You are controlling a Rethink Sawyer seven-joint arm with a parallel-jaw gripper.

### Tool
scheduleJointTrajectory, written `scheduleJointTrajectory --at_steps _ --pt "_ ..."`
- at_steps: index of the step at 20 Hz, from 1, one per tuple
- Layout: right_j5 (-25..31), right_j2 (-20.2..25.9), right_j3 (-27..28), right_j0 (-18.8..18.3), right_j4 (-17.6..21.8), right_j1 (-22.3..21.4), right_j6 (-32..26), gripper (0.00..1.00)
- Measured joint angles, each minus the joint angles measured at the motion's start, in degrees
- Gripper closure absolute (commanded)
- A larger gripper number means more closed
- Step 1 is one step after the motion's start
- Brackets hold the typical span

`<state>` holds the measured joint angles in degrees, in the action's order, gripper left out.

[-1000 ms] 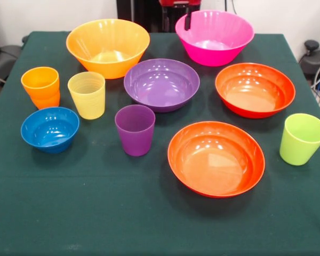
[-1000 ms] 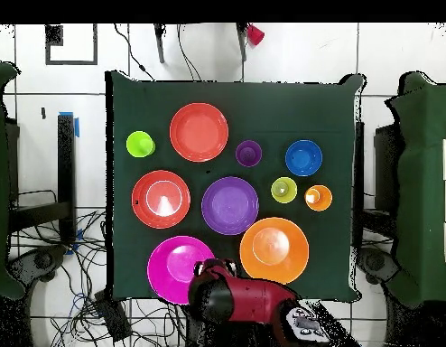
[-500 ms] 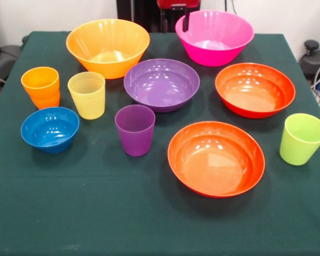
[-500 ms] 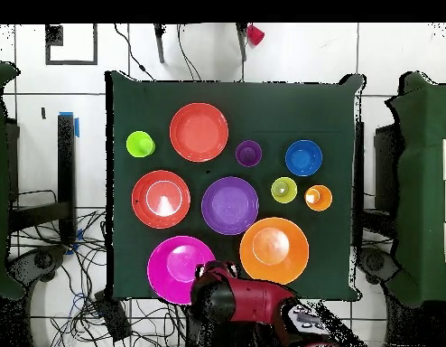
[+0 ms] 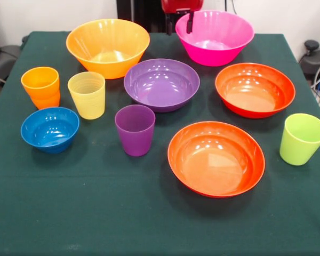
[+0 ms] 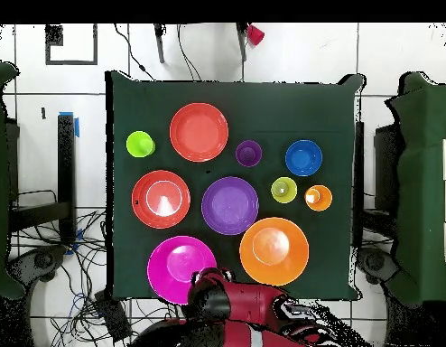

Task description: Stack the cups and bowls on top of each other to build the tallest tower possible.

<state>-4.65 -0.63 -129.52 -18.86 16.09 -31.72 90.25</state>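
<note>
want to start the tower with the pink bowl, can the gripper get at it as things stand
Probably yes. The gripper hangs right at the pink bowl's rim, the bowl is empty, and nothing stands between them.

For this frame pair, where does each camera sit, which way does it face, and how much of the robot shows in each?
Front view: across the table from the robot, looking over the green cloth; only the gripper shows at the top edge, by the pink bowl.
Overhead view: above the table, looking straight down; the red arm shows at the bottom edge, beside the pink bowl.
Shared: all bowls and cups, such as the lime green cup, turned half round between views.
</note>
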Motion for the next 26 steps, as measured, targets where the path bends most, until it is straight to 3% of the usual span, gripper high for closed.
scheduleJointTrajectory --at_steps 26 --pt "-4.48 -2.66 0.03 2.56 0.3 5.5 0.0 0.0"
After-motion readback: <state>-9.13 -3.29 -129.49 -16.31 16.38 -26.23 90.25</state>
